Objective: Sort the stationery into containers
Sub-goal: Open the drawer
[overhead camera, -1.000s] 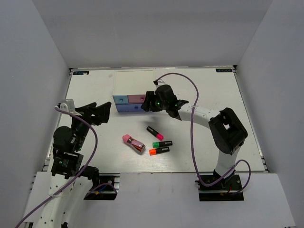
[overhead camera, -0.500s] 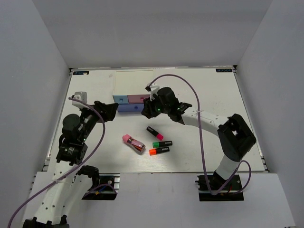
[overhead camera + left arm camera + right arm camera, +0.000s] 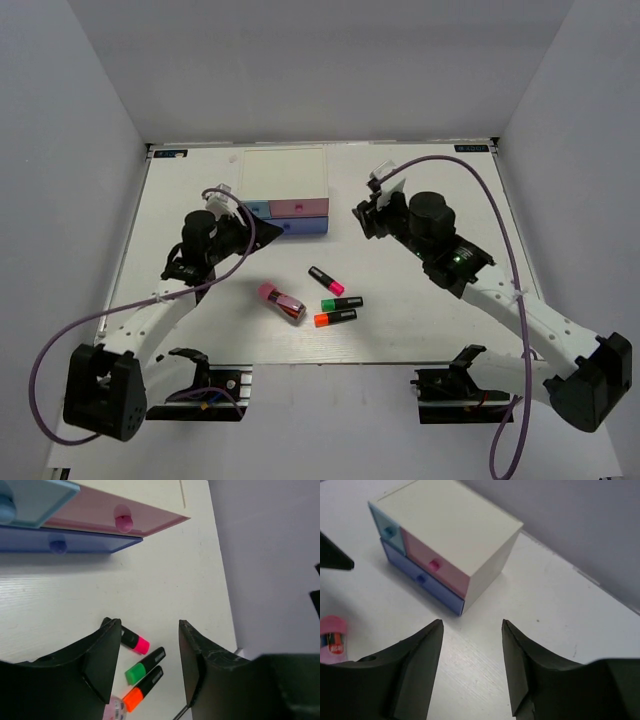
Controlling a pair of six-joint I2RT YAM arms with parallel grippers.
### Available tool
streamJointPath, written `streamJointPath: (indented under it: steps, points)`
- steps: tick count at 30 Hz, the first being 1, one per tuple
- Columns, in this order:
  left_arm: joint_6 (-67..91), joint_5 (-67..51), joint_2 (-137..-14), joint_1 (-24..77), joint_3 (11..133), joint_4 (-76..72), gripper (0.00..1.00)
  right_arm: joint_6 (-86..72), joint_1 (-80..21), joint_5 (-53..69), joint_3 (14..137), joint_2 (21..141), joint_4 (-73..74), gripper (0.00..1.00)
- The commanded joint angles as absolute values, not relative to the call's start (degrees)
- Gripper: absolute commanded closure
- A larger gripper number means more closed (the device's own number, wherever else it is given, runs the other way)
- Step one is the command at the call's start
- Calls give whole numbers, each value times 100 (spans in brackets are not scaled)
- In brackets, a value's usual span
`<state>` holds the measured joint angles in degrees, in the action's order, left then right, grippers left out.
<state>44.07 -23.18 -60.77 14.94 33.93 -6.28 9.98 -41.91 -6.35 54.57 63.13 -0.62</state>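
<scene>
Markers [image 3: 342, 302] mid-worktop [image 3: 450, 300], block [image 3: 282, 302] just left of them. All likely light, stiff. Markers round, may roll: pinch mid-barrel. Block: grip across narrow sides. Left claw [image 3: 148, 623] and right claw [image 3: 472, 623] both part open, empty, flanking drawers [image 3: 290, 208] further back.

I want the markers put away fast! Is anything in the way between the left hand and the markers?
Nothing visible is in the way. Only table lies between the left hand and the three markers. The pink block lies beside the markers, off to the side of that path.
</scene>
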Motion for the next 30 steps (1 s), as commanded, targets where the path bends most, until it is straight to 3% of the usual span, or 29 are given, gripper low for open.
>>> streamJointPath:
  steps: [1,8,14,18,30]
  points:
    - [4991,-2164,-6441,1765,3427,-1327,41,906,-4122,-1125,5362,6276,-377,45]
    - [5922,-617,-6951,2372,3428,-1758,47,659,-3964,-1362,5151,5977,-746,48]
    - [6293,779,-7839,2917,3761,-1917,45,624,-3867,-1538,4843,5687,-1037,48]
    - [6293,1063,-8488,3058,4077,-2030,43,554,-3823,-1468,4738,5581,-1081,48]
    - [6293,1362,-8868,3164,4184,-2865,39,580,-3823,-1415,4641,5572,-1160,48]
